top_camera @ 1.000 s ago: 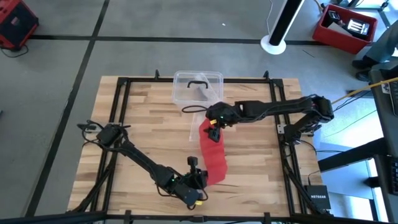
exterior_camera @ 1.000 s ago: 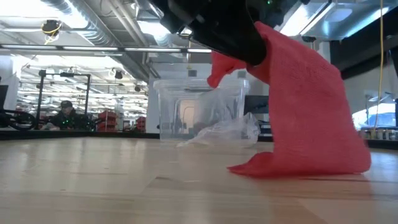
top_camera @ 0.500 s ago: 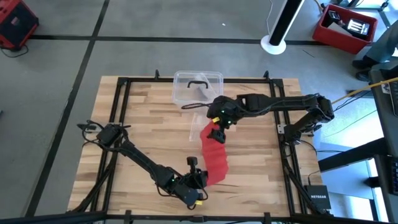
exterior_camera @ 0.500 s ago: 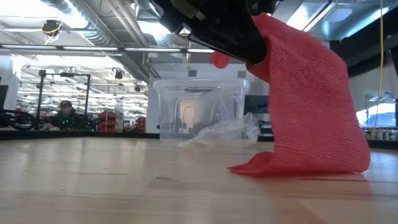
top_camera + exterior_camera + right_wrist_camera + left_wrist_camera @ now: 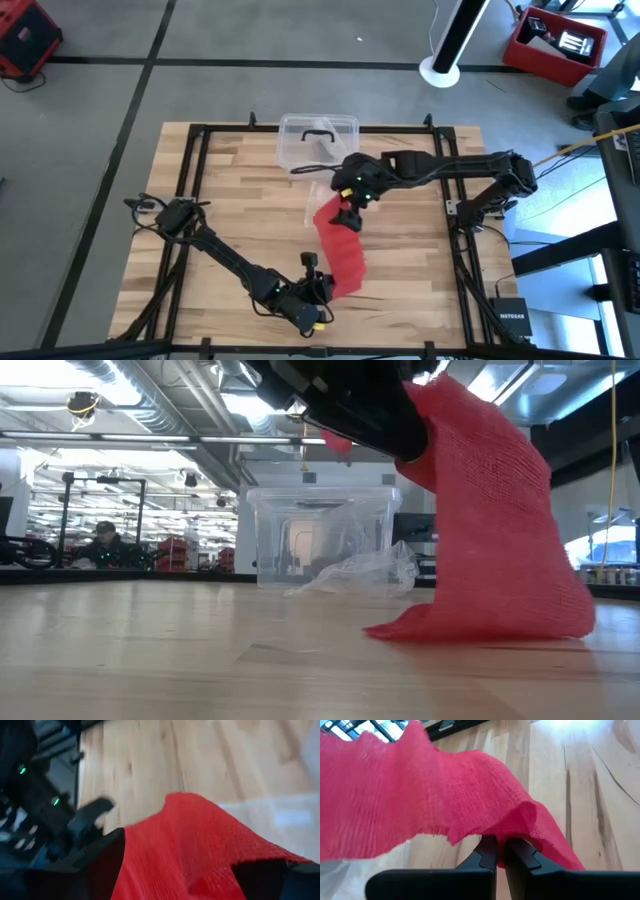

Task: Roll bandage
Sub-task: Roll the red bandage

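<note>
My left gripper (image 5: 501, 851) has its jaws pinched tight on the near end of the bandage (image 5: 338, 250), low at the front of the tabletop (image 5: 230, 190). My right gripper (image 5: 347, 212) has its jaws open at the other end, lifted above mid-table. Between them I see the red strip hanging in a slack band, its lower fold resting on the wood. Behind it stands a clear plastic box (image 5: 316, 139) with crumpled plastic wrap (image 5: 355, 572) beside it.
</note>
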You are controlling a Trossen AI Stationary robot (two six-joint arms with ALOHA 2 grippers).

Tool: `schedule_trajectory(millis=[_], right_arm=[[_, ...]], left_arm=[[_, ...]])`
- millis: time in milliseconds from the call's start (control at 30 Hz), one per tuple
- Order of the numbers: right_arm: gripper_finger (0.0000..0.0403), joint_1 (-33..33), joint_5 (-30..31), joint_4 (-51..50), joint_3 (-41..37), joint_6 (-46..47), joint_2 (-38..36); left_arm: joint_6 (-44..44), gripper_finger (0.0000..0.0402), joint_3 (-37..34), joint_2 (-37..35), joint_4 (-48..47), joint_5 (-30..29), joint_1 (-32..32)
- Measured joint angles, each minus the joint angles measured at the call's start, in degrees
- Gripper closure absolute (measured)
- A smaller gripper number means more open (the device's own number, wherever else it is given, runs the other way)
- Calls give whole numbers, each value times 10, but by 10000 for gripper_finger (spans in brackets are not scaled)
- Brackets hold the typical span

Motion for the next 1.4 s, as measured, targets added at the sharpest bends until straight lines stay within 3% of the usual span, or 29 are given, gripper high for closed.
schedule_trajectory(millis=[200, 467, 700, 800, 900, 967, 1133, 1267, 1400], right_arm=[[70, 5, -4, -75, -1, 4, -24], [70, 17, 53, 39, 0, 12, -30], [70, 47, -19, -53, -1, 15, -40], [70, 57, 28, -86, -1, 17, -56], [70, 73, 136, -90, -1, 19, -57], [70, 86, 155, -105, -1, 17, -57], [70, 104, 53, -119, -1, -8, -57], [70, 123, 123, -127, 0, 13, -61], [70, 137, 0, -198, 0, 6, -56]], left_arm=[[0, 390, 0, 0, 6, 0, 2], [-6, 389, 0, 0, 6, -1, 13], [-4, 389, 0, 0, 6, 1, 13], [-2, 389, 0, 0, 6, 1, 13], [0, 389, 0, 0, 7, 0, 14], [-1, 389, 0, 0, 6, 0, 16], [-2, 389, 0, 0, 7, 0, 17], [-2, 389, 0, 0, 7, 0, 19], [1, 389, 0, 0, 8, 0, 20]])
